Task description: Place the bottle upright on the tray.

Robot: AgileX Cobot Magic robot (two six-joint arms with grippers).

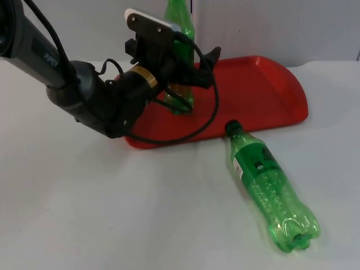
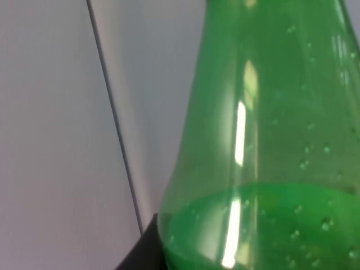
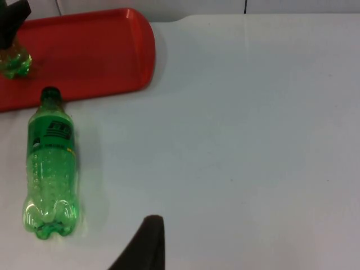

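Note:
A green bottle (image 1: 181, 22) stands upright on the red tray (image 1: 264, 84), near its left end. My left gripper (image 1: 194, 70) reaches in from the left and is open around this bottle at mid-height. In the left wrist view the bottle's body (image 2: 270, 140) is very close, with a black fingertip (image 2: 147, 247) against its side. A second green bottle (image 1: 270, 188) with a label lies on its side on the white table in front of the tray, neck towards the tray. The right gripper (image 3: 147, 247) waits over the table, away from the lying bottle (image 3: 49, 163).
The tray (image 3: 101, 50) lies at the back of the table, close to the grey partition wall (image 1: 292, 28). The left arm (image 1: 84, 90) stretches across the tray's left edge. White table top (image 3: 253, 140) spreads out beside the lying bottle.

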